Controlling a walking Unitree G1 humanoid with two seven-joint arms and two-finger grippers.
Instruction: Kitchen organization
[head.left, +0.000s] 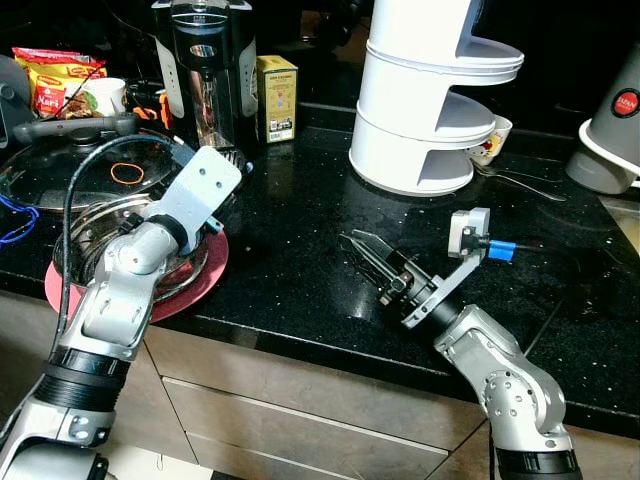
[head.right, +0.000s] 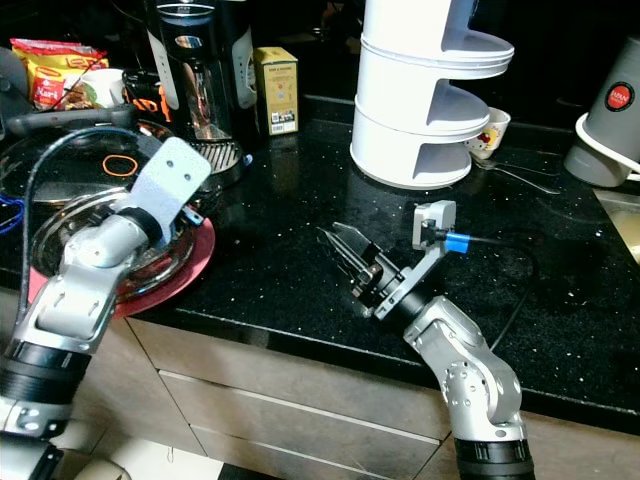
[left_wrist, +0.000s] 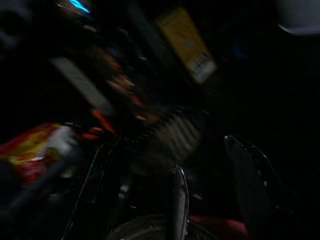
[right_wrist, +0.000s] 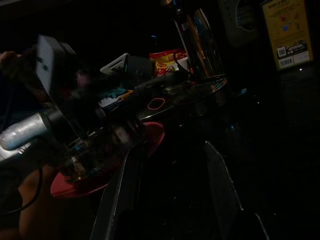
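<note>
You work at a black speckled countertop (head.left: 300, 240); take the white tiered rack (head.left: 425, 100) at its back as your landmark. The task names no single item, so I judge the step in hand from where the arms are.

Left of the rack and at the counter's near edge, a steel bowl (head.left: 100, 225) sits on a red plate (head.left: 200, 285). Your left gripper (left_wrist: 205, 165) reaches over this stack. In the left wrist view its fingers stand apart with a thin, shiny-edged object between them, and the bowl's rim lies just below them. The view is dark and blurred, so do not trust it for alignment.

Judgement: if the bowl is the target, close on the rim, not the plate. Polished steel will likely slip, so lift straight up or the plate may drag toward the edge.

In front of the rack, your right gripper (head.left: 368, 258) lies low over bare counter, fingers parted and holding nothing.

Left of the rack along the back: a black coffee maker (head.left: 205, 70), then a yellow-green box (head.left: 277, 97) just beside it. Further left lies a dark pan lid (head.left: 75, 160) with an orange rubber band (head.left: 127, 173) on it, and behind it a red-and-yellow snack packet (head.left: 50, 75).

Right of the rack: a small cup (head.left: 493, 138), a spoon (head.left: 520, 180), and a grey appliance (head.left: 615, 125).

Below the counter run beige drawer fronts (head.left: 300, 410).
</note>
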